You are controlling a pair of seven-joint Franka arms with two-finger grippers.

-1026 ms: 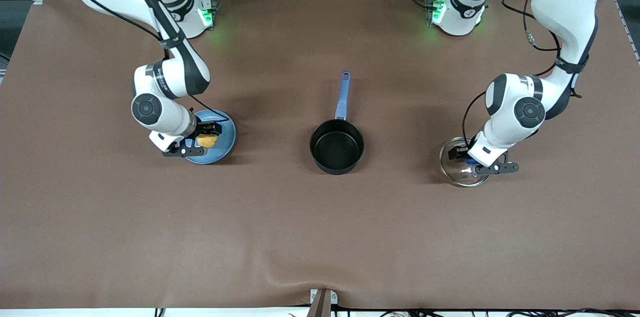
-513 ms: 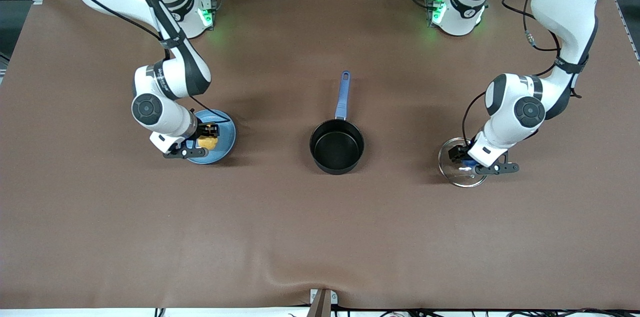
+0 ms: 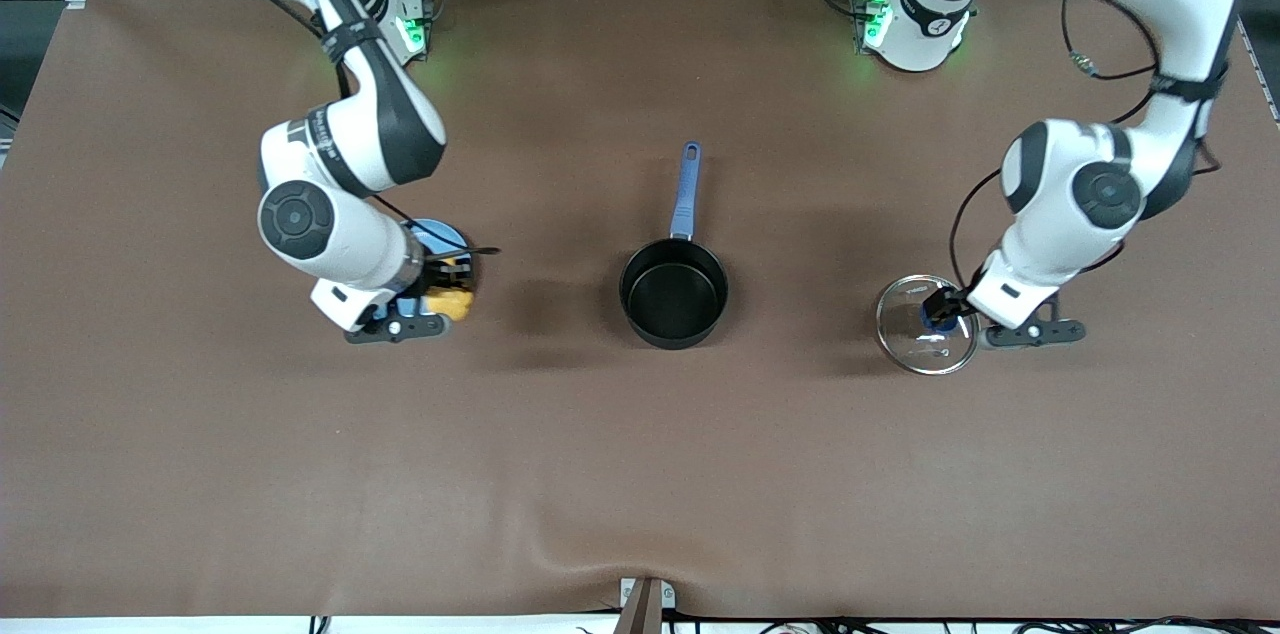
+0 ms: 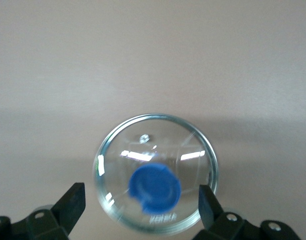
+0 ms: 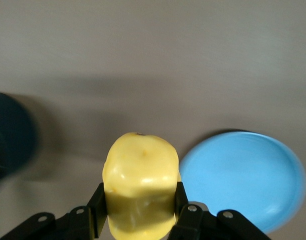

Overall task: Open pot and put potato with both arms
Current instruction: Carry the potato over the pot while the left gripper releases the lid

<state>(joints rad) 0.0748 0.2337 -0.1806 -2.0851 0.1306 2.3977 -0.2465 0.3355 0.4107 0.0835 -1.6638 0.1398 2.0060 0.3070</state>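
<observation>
Nearby, blue plate under potato.

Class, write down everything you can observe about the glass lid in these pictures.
The lid is a round, clear glass disc with a metal rim and a blue knob. It lies on the table toward the left arm's end, apart from the pot. The left gripper hangs above it, open, fingers either side of the knob without touching it.

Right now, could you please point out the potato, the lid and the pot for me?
potato [image 5: 141, 187]: right wrist view, its middle.
lid [image 4: 155, 187]: left wrist view, blue knob.
pot [image 3: 673, 291]: front view, bare inside floor.
</observation>
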